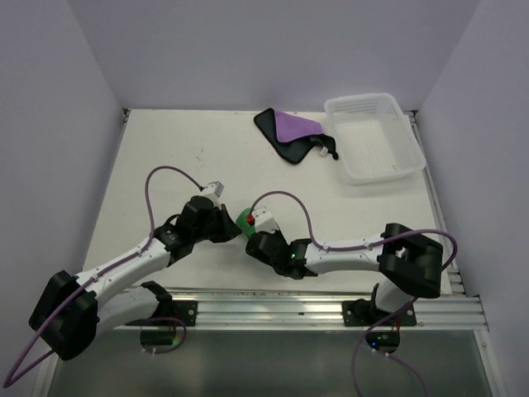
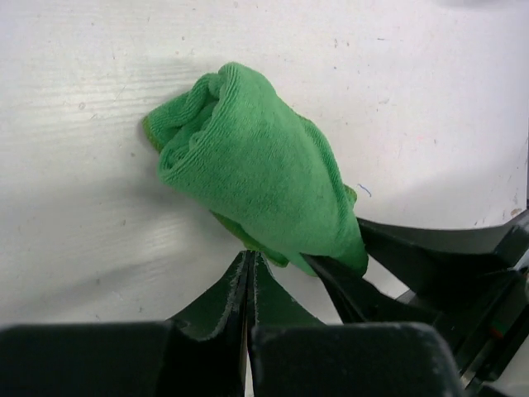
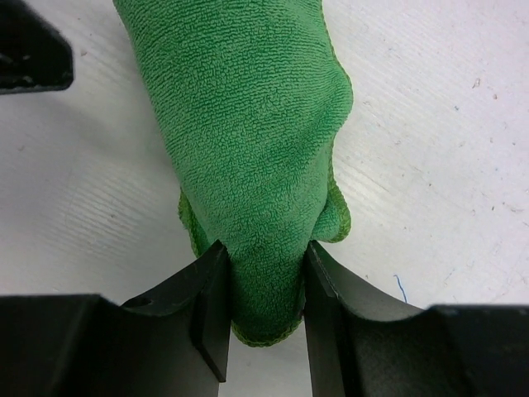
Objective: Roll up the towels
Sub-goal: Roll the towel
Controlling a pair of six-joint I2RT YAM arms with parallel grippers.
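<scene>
Worktop: I am looking down at a white worktop (image 1: 165, 157) that is sitting between pale walls.
Right jaws: they are pinching the near end of the green towel (image 3: 248, 165), and the cloth is bulging out between them.
Left jaws: they are pressing together, with the tips held clear of the towel; no cloth is caught.
Green towel: it is lying bunched into a loose roll on the worktop, between the two wrists near the front middle.
Purple towel (image 1: 296, 128): it is lying folded at the far edge, showing its black back, just left of the basket.
Basket (image 1: 376, 136): it is sitting at the far right corner.
</scene>
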